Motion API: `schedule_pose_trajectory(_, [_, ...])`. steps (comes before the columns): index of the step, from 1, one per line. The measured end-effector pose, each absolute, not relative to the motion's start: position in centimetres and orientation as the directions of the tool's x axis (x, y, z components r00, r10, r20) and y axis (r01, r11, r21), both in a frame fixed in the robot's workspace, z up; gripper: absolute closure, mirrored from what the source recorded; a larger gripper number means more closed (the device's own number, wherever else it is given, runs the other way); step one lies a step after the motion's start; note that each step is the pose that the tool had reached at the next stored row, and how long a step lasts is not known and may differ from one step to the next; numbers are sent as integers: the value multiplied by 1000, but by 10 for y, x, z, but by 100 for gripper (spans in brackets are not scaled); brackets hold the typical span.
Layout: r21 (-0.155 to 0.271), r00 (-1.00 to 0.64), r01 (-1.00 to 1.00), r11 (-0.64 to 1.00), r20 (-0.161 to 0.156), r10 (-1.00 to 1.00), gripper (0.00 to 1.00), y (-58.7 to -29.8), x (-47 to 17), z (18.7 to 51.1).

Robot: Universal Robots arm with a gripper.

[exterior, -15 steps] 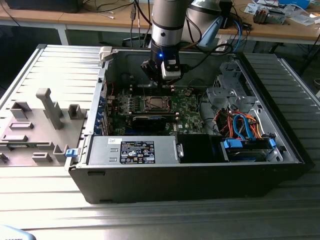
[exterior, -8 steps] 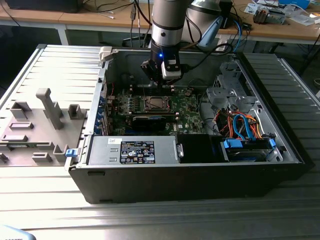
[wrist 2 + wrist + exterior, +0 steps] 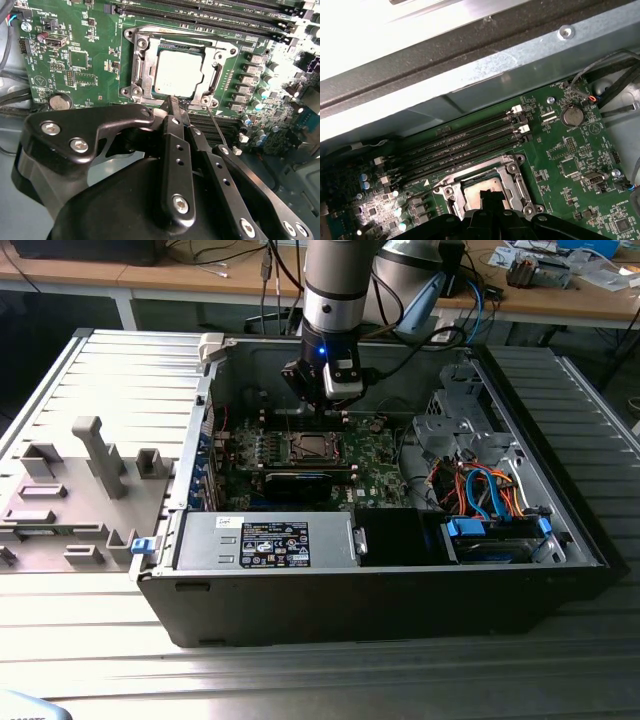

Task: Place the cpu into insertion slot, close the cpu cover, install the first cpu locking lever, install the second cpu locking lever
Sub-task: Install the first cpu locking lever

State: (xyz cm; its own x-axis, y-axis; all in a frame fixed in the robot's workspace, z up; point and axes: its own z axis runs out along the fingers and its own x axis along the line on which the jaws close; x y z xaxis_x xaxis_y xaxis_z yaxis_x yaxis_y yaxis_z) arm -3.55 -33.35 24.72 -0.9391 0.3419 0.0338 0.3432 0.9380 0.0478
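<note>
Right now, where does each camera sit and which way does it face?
Exterior view: off the arm, looking down into the open case; arm and end effector show.
Second wrist view: at the wrist, facing the cpu in its socket; end effector shows.
First wrist view: at the wrist, facing memory slots; end effector shows.
Both wrist views share the socket.

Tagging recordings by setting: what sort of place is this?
Probably a lab or workshop: an open computer case sits on a slatted metal table, a robot arm reaches into it, and wooden desks stand behind.

Dull silver-grey metal cpu point(image 3: 179, 72)
</note>
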Motion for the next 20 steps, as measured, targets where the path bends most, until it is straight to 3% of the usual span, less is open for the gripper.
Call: schedule_pose_trajectory(20, [48,-946,324,945,34,323,89,-334,-35,247])
